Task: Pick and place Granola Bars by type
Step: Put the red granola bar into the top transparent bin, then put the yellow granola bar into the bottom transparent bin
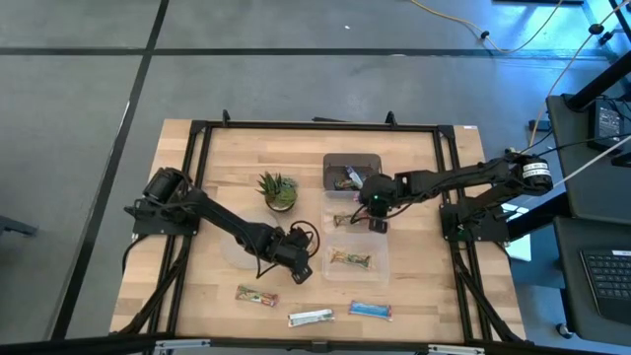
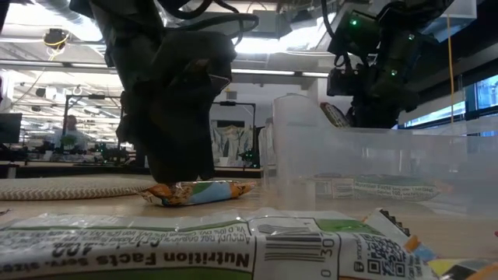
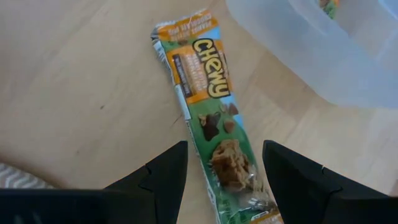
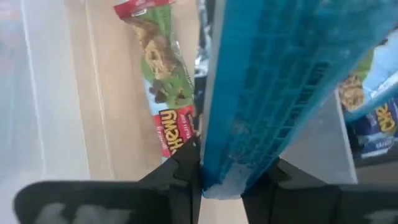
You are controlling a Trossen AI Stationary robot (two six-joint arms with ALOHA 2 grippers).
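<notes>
Beside the potted plant point(image 1: 278, 190), toward the table's near edge, we are seeing the left gripper point(image 1: 296, 266) hanging low over a green and orange granola bar point(image 3: 214, 112) lying flat on the wooden table point(image 1: 217, 163); its two dark fingers point(image 3: 163, 174) are standing apart on either side of the bar's end, open and not pinching it. From table height that same bar point(image 2: 198, 192) is lying just under the dark gripper body. Across from the plant, on its right-arm side, we are finding the right gripper point(image 1: 376, 210) sitting over the clear bins; its fingers are clamped on a blue-wrapped bar point(image 4: 280, 87), holding it edge-on. We are noting a red and green bar point(image 4: 165, 81) lying in the clear bin point(image 4: 50, 93) below the held one, and part of a blue bar point(image 4: 379, 124) past a bin wall. We are counting three bins beside the plant: the far one point(image 1: 352, 170) holding dark wrappers, the middle one under the right gripper, and the near one point(image 1: 354, 261) with one greenish bar point(image 1: 351, 259). Well below the plant, along the table's near edge, three bars are lying loose: a green-red one point(image 1: 256, 295), a silver-white one point(image 1: 311, 317) and a blue one point(image 1: 370, 311). A pale woven mat point(image 2: 70, 187) is lying behind the left gripper in the low view.
</notes>
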